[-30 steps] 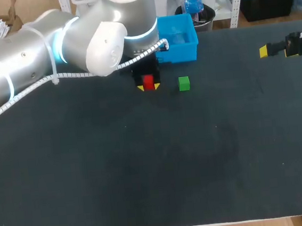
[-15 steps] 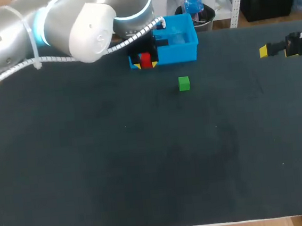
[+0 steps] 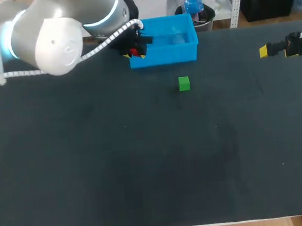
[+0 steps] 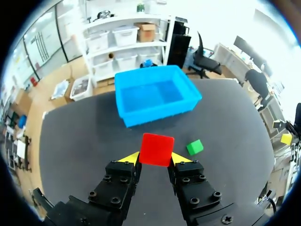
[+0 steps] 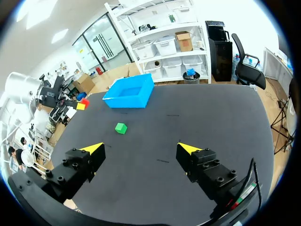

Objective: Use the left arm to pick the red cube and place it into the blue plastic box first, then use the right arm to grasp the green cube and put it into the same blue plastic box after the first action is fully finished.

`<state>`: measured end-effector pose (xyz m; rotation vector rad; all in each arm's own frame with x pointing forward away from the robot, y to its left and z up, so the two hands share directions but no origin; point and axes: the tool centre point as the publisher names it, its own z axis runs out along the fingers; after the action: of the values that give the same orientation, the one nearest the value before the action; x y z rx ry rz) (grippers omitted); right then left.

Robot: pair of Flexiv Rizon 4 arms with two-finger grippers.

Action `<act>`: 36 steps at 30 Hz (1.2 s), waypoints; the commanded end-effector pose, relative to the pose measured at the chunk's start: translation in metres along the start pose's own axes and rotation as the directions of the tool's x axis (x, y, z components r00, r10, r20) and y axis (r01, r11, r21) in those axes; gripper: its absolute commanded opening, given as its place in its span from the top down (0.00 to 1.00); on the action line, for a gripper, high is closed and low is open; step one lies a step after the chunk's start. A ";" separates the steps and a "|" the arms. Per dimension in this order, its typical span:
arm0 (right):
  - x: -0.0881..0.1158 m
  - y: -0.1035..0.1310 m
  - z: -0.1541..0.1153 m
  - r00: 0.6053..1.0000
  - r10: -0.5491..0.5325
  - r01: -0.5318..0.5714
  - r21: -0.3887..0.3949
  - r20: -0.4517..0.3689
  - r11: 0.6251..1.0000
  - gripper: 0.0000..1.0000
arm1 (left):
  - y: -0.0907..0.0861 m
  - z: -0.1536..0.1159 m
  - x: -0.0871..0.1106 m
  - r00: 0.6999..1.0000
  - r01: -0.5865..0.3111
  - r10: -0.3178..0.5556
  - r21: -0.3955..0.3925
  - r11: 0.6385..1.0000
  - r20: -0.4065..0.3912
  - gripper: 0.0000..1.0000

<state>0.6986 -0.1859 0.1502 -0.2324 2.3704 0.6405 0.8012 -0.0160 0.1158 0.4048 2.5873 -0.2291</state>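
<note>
My left gripper [image 3: 136,51] is shut on the red cube [image 4: 156,149], held in the air beside the left end of the blue plastic box [image 3: 164,39]. In the left wrist view the cube sits between the two yellow tips, with the blue box [image 4: 155,98] ahead of it, nothing inside. The green cube [image 3: 184,83] rests on the black table in front of the box, also seen as the green cube [image 4: 194,147] and the green cube [image 5: 121,127]. My right gripper [image 3: 265,51] stands open at the far right, away from both cubes. The right gripper [image 5: 140,149] holds nothing.
The black table top [image 3: 155,160] spreads wide in front of the green cube. The blue box [image 5: 130,92] stands near the table's back edge.
My left arm has lifted the red cube off the table beside the green cube and carried it back and left to the box's left end. The right arm has not moved.
</note>
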 end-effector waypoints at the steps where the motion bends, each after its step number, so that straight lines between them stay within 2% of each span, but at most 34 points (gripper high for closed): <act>1: 0.000 0.000 0.001 1.000 0.000 0.000 0.003 -0.001 1.000 0.00 | 0.003 -0.003 0.006 1.000 -0.003 0.002 0.028 1.000 0.012 1.00; 11: 0.000 0.000 0.001 1.000 0.000 0.000 0.003 -0.001 1.000 0.00 | 0.005 0.002 0.006 1.000 0.008 -0.008 0.034 0.999 0.010 1.00; 18: 0.000 0.000 0.001 1.000 0.000 0.000 0.003 -0.001 1.000 0.00 | 0.008 0.011 -0.013 1.000 0.013 -0.013 0.035 0.999 0.009 1.00; 36: 0.000 0.000 0.001 1.000 0.000 0.000 0.003 -0.001 1.000 0.00 | 0.022 0.066 -0.109 1.000 -0.009 0.009 0.013 1.000 0.025 1.00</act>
<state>0.6986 -0.1859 0.1502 -0.2323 2.3704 0.6405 0.8896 -0.0238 0.1162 0.4000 2.5198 -0.2450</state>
